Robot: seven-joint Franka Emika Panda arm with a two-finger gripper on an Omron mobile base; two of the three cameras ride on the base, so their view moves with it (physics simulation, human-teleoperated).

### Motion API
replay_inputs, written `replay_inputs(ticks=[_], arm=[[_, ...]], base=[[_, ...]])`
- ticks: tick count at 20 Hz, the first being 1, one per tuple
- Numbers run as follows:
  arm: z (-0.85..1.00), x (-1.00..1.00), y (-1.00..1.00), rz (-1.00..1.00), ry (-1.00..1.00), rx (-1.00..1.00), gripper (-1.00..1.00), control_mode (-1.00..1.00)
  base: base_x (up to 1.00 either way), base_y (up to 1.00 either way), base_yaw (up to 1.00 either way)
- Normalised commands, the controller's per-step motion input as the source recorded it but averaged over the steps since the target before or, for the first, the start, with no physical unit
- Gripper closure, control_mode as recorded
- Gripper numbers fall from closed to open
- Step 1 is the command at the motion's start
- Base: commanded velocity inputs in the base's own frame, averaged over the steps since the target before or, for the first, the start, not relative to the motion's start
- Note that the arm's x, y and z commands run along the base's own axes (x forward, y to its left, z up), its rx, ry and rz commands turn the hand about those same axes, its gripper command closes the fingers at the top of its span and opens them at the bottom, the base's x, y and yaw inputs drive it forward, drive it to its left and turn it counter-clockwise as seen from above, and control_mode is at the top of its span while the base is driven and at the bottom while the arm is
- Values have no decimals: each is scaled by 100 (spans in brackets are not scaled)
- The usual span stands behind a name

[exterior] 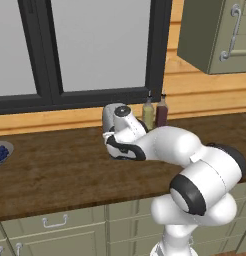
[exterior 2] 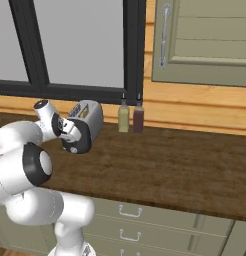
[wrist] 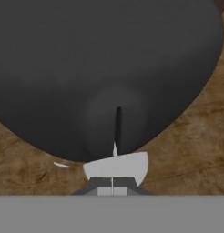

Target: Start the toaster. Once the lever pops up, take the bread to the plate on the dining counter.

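Table [exterior 2: 185,170]: you have a long dark wood top running under the window, with drawers below its front edge.
Toaster [exterior 2: 89,119]: it stands at the back of the table, about 10 o'clock in the right base view, silver body with a black end panel turned toward the arm. Two bottles [exterior 2: 131,118] stand just beside it toward 3 o'clock.
Handling: you should expect a stiff, fairly heavy body that stays put under a push. The lever [wrist: 118,125] is the place to press, a small light grey slider that could slip off a closed tip.
Bread: I cannot tell whether a slice sits in the slots.
Pincer [wrist: 113,189]: closed on nothing, tips together right at the black panel, below the slider slot.
Views: the hand view gives you the slot and tip alignment; the left base view adds a bowl of berries [exterior: 1,152] at 9 o'clock.
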Motion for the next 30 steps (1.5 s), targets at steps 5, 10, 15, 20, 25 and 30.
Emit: replay_inputs(ticks=[5,10,15,20,25,30], arm=[[-50,5,-1,-1,1,0,100,-100],[-50,5,0,0,2,0,100,-100],[-22,-2,0,0,0,0,100,-100],[65,-53,-7,0,-2,0,100,-100],[100,-28,-11,-1,-3,0,100,-100],[92,2,-5,-1,-7,0,100,-100]], base=[[0,0,0],[0,0,0],[0,0,0],[0,0,0],[0,0,0],[0,0,0]])
